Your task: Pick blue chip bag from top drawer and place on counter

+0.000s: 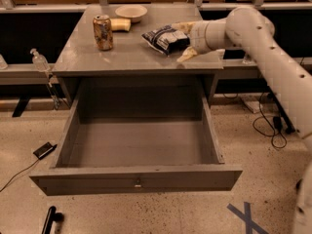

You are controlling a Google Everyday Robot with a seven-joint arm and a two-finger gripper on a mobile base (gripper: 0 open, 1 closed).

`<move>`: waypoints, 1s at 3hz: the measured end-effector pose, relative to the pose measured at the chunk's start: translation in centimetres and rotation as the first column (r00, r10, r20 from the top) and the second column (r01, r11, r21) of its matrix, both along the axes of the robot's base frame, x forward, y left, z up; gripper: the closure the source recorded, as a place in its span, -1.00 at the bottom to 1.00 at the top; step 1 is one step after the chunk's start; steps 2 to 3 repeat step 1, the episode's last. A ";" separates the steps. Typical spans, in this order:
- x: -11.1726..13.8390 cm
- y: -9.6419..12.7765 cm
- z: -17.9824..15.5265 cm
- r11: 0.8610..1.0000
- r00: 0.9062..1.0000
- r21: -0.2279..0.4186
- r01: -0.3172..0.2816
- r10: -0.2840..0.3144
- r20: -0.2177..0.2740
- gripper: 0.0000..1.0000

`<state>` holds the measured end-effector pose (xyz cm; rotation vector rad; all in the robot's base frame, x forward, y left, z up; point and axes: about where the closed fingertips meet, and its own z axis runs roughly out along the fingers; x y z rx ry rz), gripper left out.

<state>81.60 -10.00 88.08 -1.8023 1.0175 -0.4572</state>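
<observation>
The blue chip bag lies crinkled on the grey counter, right of its middle. My gripper is at the bag's right end, low over the counter. Its pale fingers are spread, one on the far side and one on the near side of the bag's end, so it looks open around the bag's edge. The top drawer is pulled fully out below the counter, and its inside shows nothing in it.
A brownish drink can stands on the counter's left part. A pale bowl and a yellowish item sit at the back. A clear bottle stands on the left ledge. Cables and a small device lie on the floor.
</observation>
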 end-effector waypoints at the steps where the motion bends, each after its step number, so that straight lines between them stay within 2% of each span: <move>1: -6.8 0.7 5.0 0.979 0.997 0.190 -0.071 0.068 0.021 -0.94; 3: -6.8 0.7 5.0 0.979 0.997 0.190 -0.071 0.068 0.021 -0.94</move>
